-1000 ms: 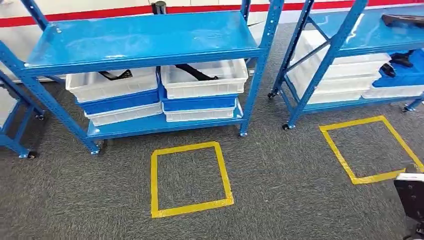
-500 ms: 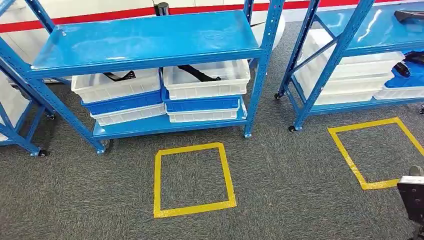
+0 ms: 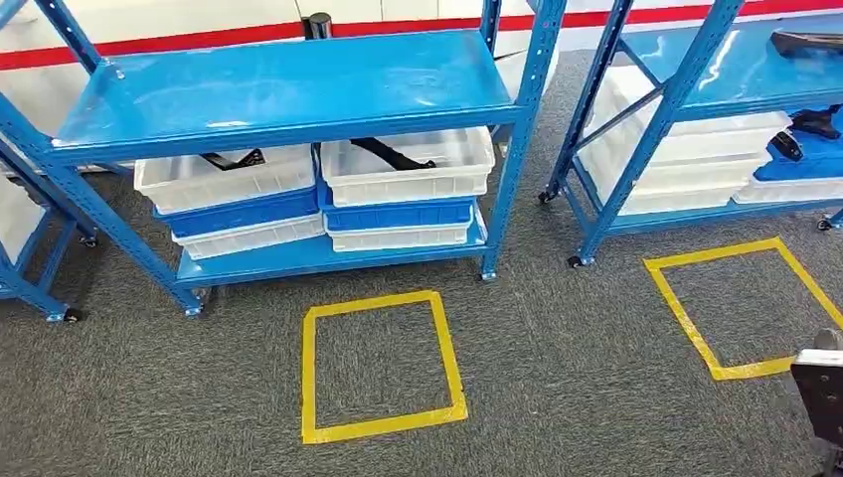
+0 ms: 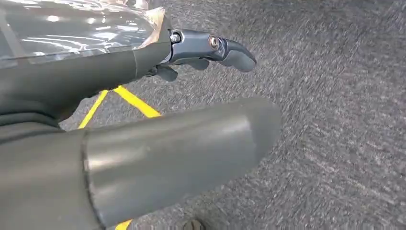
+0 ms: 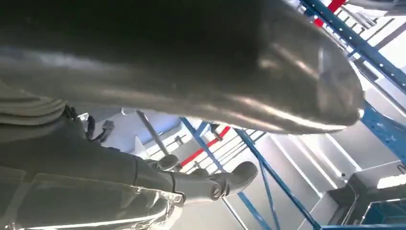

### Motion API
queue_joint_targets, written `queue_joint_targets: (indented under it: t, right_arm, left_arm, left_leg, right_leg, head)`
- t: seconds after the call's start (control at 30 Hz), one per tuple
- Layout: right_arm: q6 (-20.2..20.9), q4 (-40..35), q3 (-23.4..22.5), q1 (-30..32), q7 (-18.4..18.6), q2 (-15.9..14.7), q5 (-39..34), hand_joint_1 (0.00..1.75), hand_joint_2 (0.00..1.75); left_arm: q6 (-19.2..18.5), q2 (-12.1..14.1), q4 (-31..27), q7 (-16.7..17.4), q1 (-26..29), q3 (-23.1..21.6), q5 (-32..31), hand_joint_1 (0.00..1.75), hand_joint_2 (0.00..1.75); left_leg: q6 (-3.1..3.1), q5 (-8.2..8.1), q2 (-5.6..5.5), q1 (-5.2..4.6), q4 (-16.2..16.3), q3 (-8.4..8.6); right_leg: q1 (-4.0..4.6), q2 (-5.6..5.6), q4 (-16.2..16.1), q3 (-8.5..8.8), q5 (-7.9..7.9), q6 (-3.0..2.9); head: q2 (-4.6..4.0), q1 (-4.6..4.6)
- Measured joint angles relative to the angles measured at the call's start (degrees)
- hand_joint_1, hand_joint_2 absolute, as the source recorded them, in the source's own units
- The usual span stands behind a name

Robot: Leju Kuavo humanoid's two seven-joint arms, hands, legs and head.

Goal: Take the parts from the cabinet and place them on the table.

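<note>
Straight ahead in the head view stand blue metal racks on a grey carpet point(image 3: 577, 358). Far left, the edge of one rack point(image 3: 30, 248) shows. Next comes the middle cabinet point(image 3: 288, 79), its top shelf bare and glossy; on its lower shelf sit two stacks of white and blue bins side by side. The left top bin point(image 3: 229, 179) holds a dark part point(image 3: 231, 158), and the right top bin point(image 3: 408, 164) holds a longer black part point(image 3: 391, 153) lying aslant across it. On the floor before this cabinet is a square of yellow tape point(image 3: 383, 366).

Further right stands a second cabinet point(image 3: 696, 70) with more stacked bins; a dark part point(image 3: 805, 42) lies on its upper shelf, and other dark pieces point(image 3: 800, 134) rest among the bins below. A second yellow tape square point(image 3: 741, 303) lies in front of it.

The left hand point(image 4: 191, 86) hangs over the carpet, fingers apart and holding nothing. The right hand point(image 5: 201, 143) appears likewise empty with thumb and fingers spread, though the view is blurred and turned.
</note>
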Motion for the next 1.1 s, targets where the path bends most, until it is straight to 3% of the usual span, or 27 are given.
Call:
queue_joint_targets:
  t: [0.07, 0.1, 0.13, 0.17, 0.23, 0.3, 0.33, 0.37, 0.43, 0.47, 0.5, 0.53, 0.6, 0.63, 0.67, 0.7, 0.73, 0.77, 0.8, 0.83, 0.87, 0.93, 0.97, 1.0, 1.03, 1.07, 1.1]
  right_arm:
    - [0.0, 0.15, 0.0, 0.11, 0.0, 0.13, 0.0, 0.0, 0.0]
    - [0.11, 0.61, 0.02, 0.03, -0.04, 0.39, 0.0, 0.0, 0.0]
    - [0.15, 0.61, 0.05, 0.11, 0.04, 0.41, 0.02, 0.0, 0.0]
    - [0.15, 0.59, 0.02, 0.57, 0.02, 0.44, 0.02, 0.0, 0.0]
    - [0.09, 0.55, 0.02, 0.16, -0.04, 0.3, 0.02, 0.0, 0.0]
    - [0.04, 0.46, 0.0, 0.31, -0.07, 0.17, 0.09, 0.0, 0.0]
    - [0.04, 0.46, 0.02, 0.3, -0.11, 0.2, 0.07, 0.0, 0.0]
    - [0.04, 0.46, 0.0, 0.3, -0.11, 0.2, 0.04, 0.0, 0.0]
    - [0.04, 0.46, 0.02, 0.29, -0.11, 0.17, 0.04, 0.0, 0.0]
    - [0.04, 0.46, 0.02, 0.31, -0.11, 0.17, 0.04, 0.0, 0.0]
    - [0.04, 0.46, 0.02, 0.29, -0.11, 0.17, 0.04, 0.0, 0.0]
    - [0.04, 0.46, 0.02, 0.28, -0.11, 0.2, 0.04, 0.0, 0.0]
    - [0.06, 0.59, 0.06, 0.21, -0.11, 0.65, 0.04, 0.0, 0.0]
    - [0.07, 0.59, 0.13, 0.01, -0.11, 0.61, 0.04, 0.0, 0.0]
    - [0.07, 0.5, 0.24, -0.02, -0.04, 0.61, 0.11, 0.0, 0.0]
    - [0.07, 0.29, 0.29, 0.1, -0.11, 0.53, 0.09, 0.0, 0.0]
    - [-0.02, 0.11, 0.09, -0.27, -0.13, 0.06, 0.04, 0.0, 0.0]
    - [-0.02, 0.07, 0.09, -0.57, -0.11, -0.05, 0.09, 0.0, 0.0]
    - [-0.02, 0.11, 0.13, -0.41, -0.11, 0.15, 0.04, 0.0, 0.0]
    - [-0.04, 0.15, 0.11, -0.36, -0.11, 0.13, 0.05, 0.0, 0.0]
    - [-0.04, 0.17, 0.09, -0.36, -0.04, 0.11, 0.04, 0.0, 0.0]
    - [-0.04, 0.17, 0.13, -0.34, -0.04, 0.15, 0.04, 0.0, 0.0]
    - [-0.04, 0.2, 0.13, -0.34, -0.04, 0.17, 0.04, 0.0, 0.0]
    - [-0.04, 0.26, 0.17, -0.34, -0.04, 0.17, 0.04, 0.0, 0.0]
    - [-0.04, 0.26, 0.17, -0.35, -0.04, 0.15, 0.04, 0.0, 0.0]
    - [-0.04, 0.31, 0.17, -0.35, -0.04, 0.17, 0.04, 0.0, 0.0]
    - [-0.04, 0.37, 0.17, -0.23, -0.02, 0.17, 0.04, 0.0, 0.0]
  left_arm:
    - [0.0, 0.1, -0.02, 0.13, 0.06, 0.04, 0.02, 0.0, 0.0]
    - [0.02, 0.46, -0.04, 0.22, 0.11, 0.09, 0.02, 0.0, 0.0]
    - [0.09, 0.3, -0.04, 0.22, -0.01, 0.09, 0.02, 0.0, 0.0]
    - [0.09, 0.19, -0.04, 0.22, -0.09, 0.09, 0.02, 0.0, 0.0]
    - [0.09, 0.22, -0.04, 0.24, -0.33, 0.11, 0.09, 0.0, 0.0]
    - [0.09, 0.11, -0.02, 0.24, -0.73, 0.11, 0.11, 0.0, 0.0]
    - [0.09, 0.06, -0.02, 0.24, -0.73, 0.07, 0.11, 0.0, 0.0]
    - [0.09, 0.06, -0.02, 0.26, -0.61, 0.09, 0.11, 0.0, 0.0]
    - [0.09, 0.02, -0.02, 0.29, -0.14, 0.18, 0.24, 0.0, 0.0]
    - [0.09, 0.02, -0.02, 0.29, -0.03, 0.22, 0.26, 0.0, 0.0]
    - [0.09, 0.02, -0.02, 0.29, 0.01, 0.28, 0.26, 0.0, 0.0]
    - [0.09, 0.04, -0.02, 0.29, 0.08, 0.35, 0.28, 0.0, 0.0]
    - [0.07, 0.5, -0.09, 0.29, 0.42, 0.39, 0.35, 0.0, 0.0]
    - [0.07, 0.37, -0.04, 0.31, 0.5, 0.39, 0.39, 0.0, 0.0]
    - [0.09, 0.3, -0.07, 0.42, 0.5, 0.52, 0.5, 0.0, 0.0]
    - [0.02, 0.44, -0.11, 0.39, 0.32, 0.59, 0.5, 0.0, 0.0]
    - [-0.11, 0.33, -0.09, 0.39, 0.14, 0.63, 0.54, 0.0, 0.0]
    - [-0.24, 0.17, -0.09, 0.33, -0.03, 0.63, 0.5, 0.0, 0.0]
    - [-0.24, 0.17, -0.07, 0.13, -0.29, 0.63, 0.5, 0.0, 0.0]
    - [-0.22, 0.15, -0.07, 0.13, -0.47, 0.59, 0.39, 0.0, 0.0]
    - [-0.11, 0.11, -0.07, 0.13, -0.5, 0.57, 0.28, 0.0, 0.0]
    - [-0.09, -0.07, -0.07, 0.22, -0.32, 0.63, 0.24, 0.0, 0.0]
    - [-0.09, -0.09, -0.07, 0.2, -0.28, 0.66, 0.26, 0.0, 0.0]
    - [-0.09, -0.11, -0.07, 0.2, -0.27, 0.68, 0.26, 0.0, 0.0]
    - [-0.09, -0.11, -0.07, 0.2, -0.28, 0.68, 0.26, 0.0, 0.0]
    - [-0.09, -0.18, -0.07, 0.2, -0.28, 0.68, 0.26, 0.0, 0.0]
    - [-0.09, -0.24, -0.07, 0.2, -0.2, 0.68, 0.28, 0.0, 0.0]
  left_leg:
    - [-1.42, -1.54, -0.15, 0.23, 0.56, 1.11]
    - [-1.97, -2.54, -0.14, 0.35, 1.24, 1.59]
    - [-2.29, -3.0, -0.18, 0.16, 1.07, 1.3]
    - [-2.36, -3.4, -0.23, 0.25, 1.13, 2.08]
    - [-2.53, -2.4, -0.02, 0.54, 2.97, 1.32]
    - [-2.99, 1.41, 2.72, 0.58, 12.24, -4.19]
    - [-3.25, 0.89, 3.5, 0.55, 16.7, -7.95]
    - [-3.48, -1.69, 3.8, 0.53, 19.9, -11.42]
    - [-3.25, -6.8, 3.88, 0.49, 20.87, -15.7]
    - [-2.86, -8.27, 3.89, 0.31, 19.61, -16.94]
    - [-2.3, -8.05, 3.9, 0.01, 16.69, -17.5]
    - [-1.44, -5.35, 3.92, -0.45, 12.85, -17.44]
    - [1.37, 9.83, 3.66, -2.21, 4.94, -17.21]
    - [1.8, 11.97, 2.68, -2.53, 4.45, -16.3]
    - [1.29, 10.66, 2.67, -2.49, 4.59, -14.98]
    - [0.77, 9.62, 2.41, -2.48, 3.71, -13.81]
    - [0.82, 9.28, 2.08, -2.54, 3.26, -11.86]
    - [0.79, 9.09, 2.09, -1.93, 2.69, -10.25]
    - [1.02, 8.43, 2.26, -1.94, 2.5, -9.14]
    - [1.43, 7.53, 2.0, -2.05, 2.2, -8.18]
    - [1.49, 6.73, 1.77, -2.05, 2.07, -7.4]
    - [1.52, 5.24, 1.41, -2.12, 2.08, -6.02]
    - [1.54, 4.6, 1.24, -2.14, 2.07, -5.23]
    - [1.51, 3.96, 1.04, -2.15, 2.08, -4.47]
    - [1.41, 3.38, 0.85, -2.15, 2.09, -3.64]
    - [1.27, 2.89, 0.79, -2.2, 2.08, -3.07]
    - [1.06, 2.4, 0.59, -2.19, 2.04, -3.01]
  right_leg:
    - [-1.32, 0.32, -10.02, 4.0, 4.22, 1.77]
    - [-0.79, 0.39, -9.87, 3.75, 2.27, 0.67]
    - [-0.28, 0.31, -9.4, 4.41, 1.35, -1.33]
    - [-0.48, 0.27, -9.38, 4.5, 1.5, -2.34]
    - [-0.56, 0.22, -9.31, 5.97, 0.84, -3.43]
    - [-0.2, -0.36, -10.01, 7.49, -0.29, -4.55]
    - [-0.13, -0.67, -10.37, 8.46, -1.01, -4.89]
    - [0.0, -0.78, -10.64, 9.59, -1.82, -5.06]
    - [0.21, -0.81, -11.0, 11.8, -3.45, -5.22]
    - [0.31, -0.81, -11.16, 12.81, -4.4, -5.21]
    - [0.48, -0.81, -11.48, 14.45, -5.48, -5.21]
    - [0.74, -0.92, -11.96, 16.16, -6.52, -5.22]
    - [0.71, -0.91, -13.22, 19.11, -8.09, -4.98]
    - [1.17, -0.37, -14.69, 20.36, -8.88, -4.59]
    - [1.47, -0.57, -16.66, 22.37, -9.43, -4.74]
    - [1.72, -0.44, -15.83, 23.93, -7.77, -3.76]
    - [2.11, -0.29, -13.64, 23.75, -6.14, -2.62]
    - [1.63, -0.15, -8.7, 21.74, -4.43, -2.01]
    - [1.97, -0.28, -3.67, 18.81, -3.46, -1.96]
    - [1.92, -0.23, 0.67, 15.21, -4.28, -2.32]
    - [1.97, -0.29, 2.78, 12.13, -6.8, -2.98]
    - [1.97, -0.28, 2.64, 7.73, -13.77, -5.22]
    - [1.97, -0.28, 1.37, 6.51, -14.75, -5.31]
    - [1.96, -0.29, -1.06, 6.05, -13.63, -4.42]
    - [1.92, -0.28, -5.03, 6.21, -10.42, -2.61]
    - [1.93, -0.27, -9.21, 6.65, -5.85, -1.28]
    - [1.95, -0.09, -9.78, 7.37, -1.19, -0.57]
  head:
    - [0.0, 0.26]
    - [0.0, 0.42]
    - [0.0, 0.24]
    - [0.0, 0.11]
    - [0.0, -0.07]
    - [0.02, -0.15]
    - [0.02, -0.24]
    - [0.02, -0.28]
    - [0.02, -0.28]
    - [0.02, -0.33]
    - [0.02, -0.3]
    - [0.02, -0.33]
    - [0.0, -0.24]
    - [0.02, -0.57]
    - [0.02, -0.46]
    - [0.04, -0.5]
    - [0.02, -0.57]
    - [0.07, -0.72]
    - [-0.07, -0.72]
    - [0.02, -0.57]
    - [0.0, -0.41]
    - [0.02, -0.44]
    - [0.02, -0.39]
    - [0.02, -0.37]
    - [0.02, -0.33]
    - [0.02, -0.29]
    - [0.02, -0.31]
